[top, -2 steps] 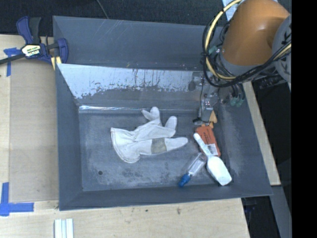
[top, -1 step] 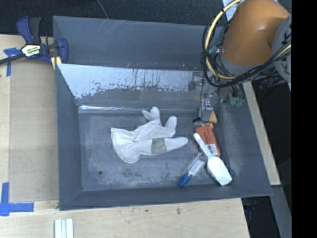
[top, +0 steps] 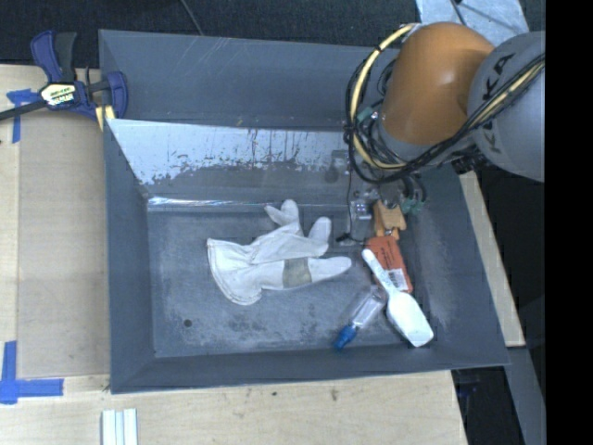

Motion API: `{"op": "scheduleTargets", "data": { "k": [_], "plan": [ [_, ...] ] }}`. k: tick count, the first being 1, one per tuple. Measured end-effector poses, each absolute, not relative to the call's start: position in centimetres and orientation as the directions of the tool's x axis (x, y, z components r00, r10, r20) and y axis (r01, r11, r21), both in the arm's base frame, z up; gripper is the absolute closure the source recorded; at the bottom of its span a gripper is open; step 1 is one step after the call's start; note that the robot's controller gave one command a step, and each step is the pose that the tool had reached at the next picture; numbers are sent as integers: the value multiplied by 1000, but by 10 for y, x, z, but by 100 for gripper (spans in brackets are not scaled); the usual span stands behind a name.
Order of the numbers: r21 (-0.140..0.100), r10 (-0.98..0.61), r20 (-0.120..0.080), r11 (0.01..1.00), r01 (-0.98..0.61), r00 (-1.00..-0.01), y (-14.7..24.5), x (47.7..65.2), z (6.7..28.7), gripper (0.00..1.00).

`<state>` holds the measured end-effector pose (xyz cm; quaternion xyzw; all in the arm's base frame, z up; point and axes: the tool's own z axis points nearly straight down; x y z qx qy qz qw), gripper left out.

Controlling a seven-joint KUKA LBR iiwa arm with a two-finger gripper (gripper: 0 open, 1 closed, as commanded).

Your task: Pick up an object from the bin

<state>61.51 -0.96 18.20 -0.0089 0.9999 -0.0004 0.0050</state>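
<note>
White glove (top: pixel 269 265) beside orange box (top: pixel 390 258)

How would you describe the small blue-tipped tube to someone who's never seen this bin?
Look in the grey bin, at the lower right corner of its floor, where a white scoop lies. Just left of it lies a small clear tube with a blue cap, the only see-through thing there.

Grey metal bin (top: pixel 130 276), on its floor a white glove (top: pixel 269 262), a white scoop (top: pixel 408 318), a blue-capped vial (top: pixel 359 321)
</note>
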Motion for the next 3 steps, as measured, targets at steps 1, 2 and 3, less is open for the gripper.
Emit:
{"op": "scheduleTargets", "data": {
  "k": [1, 2, 3],
  "plan": [
    [0, -8, -3, 1000, -8, -1000, 16, 617, 144, 0],
    [1, 68, -5, 998, 68, -998, 17, 616, 119, 0],
    [0, 51, -4, 999, 51, -999, 47, 611, 84, 0]
  ]
}}
